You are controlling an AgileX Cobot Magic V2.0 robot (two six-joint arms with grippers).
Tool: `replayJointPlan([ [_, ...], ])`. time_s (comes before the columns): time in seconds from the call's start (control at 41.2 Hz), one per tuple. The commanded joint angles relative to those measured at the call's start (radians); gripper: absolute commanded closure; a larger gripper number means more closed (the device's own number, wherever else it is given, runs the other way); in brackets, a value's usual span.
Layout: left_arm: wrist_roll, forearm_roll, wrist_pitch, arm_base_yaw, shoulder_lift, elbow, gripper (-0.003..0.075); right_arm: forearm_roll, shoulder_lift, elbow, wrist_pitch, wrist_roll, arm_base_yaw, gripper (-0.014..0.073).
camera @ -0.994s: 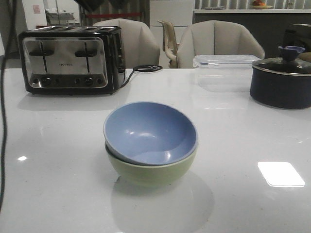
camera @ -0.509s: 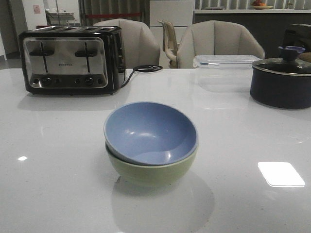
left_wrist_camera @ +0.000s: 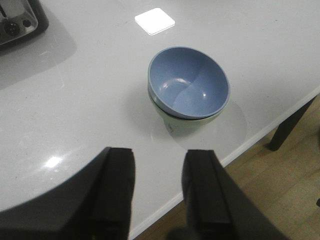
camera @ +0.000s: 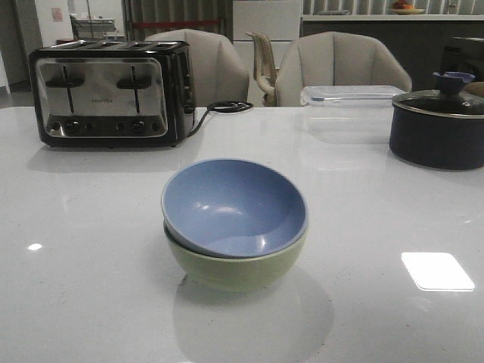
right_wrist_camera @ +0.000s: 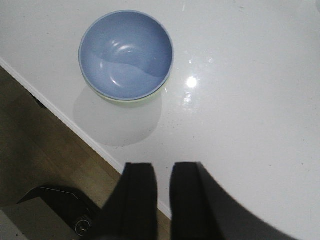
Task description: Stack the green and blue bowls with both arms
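The dusty blue bowl (camera: 231, 208) sits nested inside the pale green bowl (camera: 234, 271) at the middle of the white table, a little tilted. Neither arm shows in the front view. In the left wrist view the blue bowl (left_wrist_camera: 187, 82) rests in the green bowl (left_wrist_camera: 187, 125), well ahead of my left gripper (left_wrist_camera: 159, 155), which is open and empty above the table's edge. In the right wrist view the stacked blue bowl (right_wrist_camera: 125, 52) and green bowl (right_wrist_camera: 127, 101) lie ahead of my right gripper (right_wrist_camera: 162, 167), whose fingers stand slightly apart with nothing between them.
A chrome toaster (camera: 110, 91) with a black cord (camera: 227, 107) stands at the back left. A clear lidded box (camera: 352, 102) and a dark lidded pot (camera: 439, 125) stand at the back right. Chairs stand behind the table. The table's edge (left_wrist_camera: 260, 135) runs close to the bowls.
A black cable at the left edge and a dark shape at the top of the front view have gone out of sight. The stacked bowls have not moved.
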Motion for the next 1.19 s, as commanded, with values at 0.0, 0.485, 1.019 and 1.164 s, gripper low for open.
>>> replayJointPlan([
  [0.0,-0.010,-0.006,-0.083,-0.007,0.000,-0.025,0.0562,0.026,-0.003,-0.026,-0.054,0.001,-0.002,0.0505],
  [0.485,-0.008,-0.006,-0.083,-0.007,0.000,-0.025,0.0622,0.031,-0.003,-0.026,-0.047,0.001,-0.002,0.0554],
  [1.019,-0.006,0.113,-0.423,0.255,-0.269,0.207,0.0622,0.031,-0.003,-0.026,-0.046,0.001,-0.002,0.0554],
  [1.164,-0.006,0.103,-0.604,0.391,-0.415,0.403,0.0622,0.031,-0.003,-0.026,-0.046,0.001,-0.002,0.0554],
])
